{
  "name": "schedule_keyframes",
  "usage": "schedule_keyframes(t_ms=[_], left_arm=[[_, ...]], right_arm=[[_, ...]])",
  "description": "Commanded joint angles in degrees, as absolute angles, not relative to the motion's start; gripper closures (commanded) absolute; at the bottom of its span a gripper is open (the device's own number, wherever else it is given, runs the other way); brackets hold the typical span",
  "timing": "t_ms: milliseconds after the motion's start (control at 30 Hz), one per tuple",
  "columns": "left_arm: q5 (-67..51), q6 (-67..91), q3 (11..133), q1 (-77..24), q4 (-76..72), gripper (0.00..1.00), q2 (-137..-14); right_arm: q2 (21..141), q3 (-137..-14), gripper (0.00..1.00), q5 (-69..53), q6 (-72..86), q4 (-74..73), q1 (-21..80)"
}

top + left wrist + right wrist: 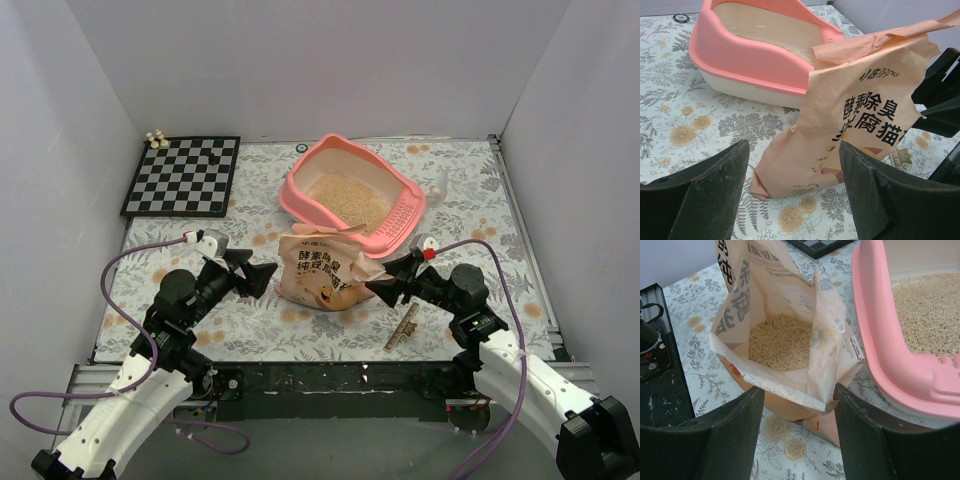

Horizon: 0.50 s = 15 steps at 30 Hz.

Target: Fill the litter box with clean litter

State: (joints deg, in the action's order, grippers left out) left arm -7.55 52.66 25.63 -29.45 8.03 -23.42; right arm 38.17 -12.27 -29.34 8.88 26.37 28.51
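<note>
The pink litter box [300, 195] stands at the table's middle back, with clean litter [350, 200] covering its floor; both show in the right wrist view [875, 340] [925, 315]. The tan printed bag [320, 270] stands just in front of it, open-topped, with more granules inside [780, 342]. My left gripper [262, 277] is open, just left of the bag [855, 130], not touching it. My right gripper [378, 290] is open, just right of the bag's mouth [790, 395], holding nothing.
A checkerboard [183, 176] with small pale pieces [156, 139] lies at the back left. A translucent scoop [438, 185] lies right of the box. A flat tan strip [402, 327] lies on the flowered cloth near my right arm. White walls surround the table.
</note>
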Motion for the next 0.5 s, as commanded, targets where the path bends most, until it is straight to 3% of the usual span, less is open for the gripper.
schedule_keyframes(t_ms=[0, 467], left_arm=[[-9.49, 51.94, 25.4, -29.44, 6.94, 0.28, -23.73], [-10.02, 51.68, 25.31, -29.44, 6.94, 0.28, -24.7]], right_arm=[[40.6, -10.2, 0.36, -29.62, 11.43, 37.17, 28.48], [41.4, -4.75, 0.45, -29.53, 11.69, 52.46, 25.14]])
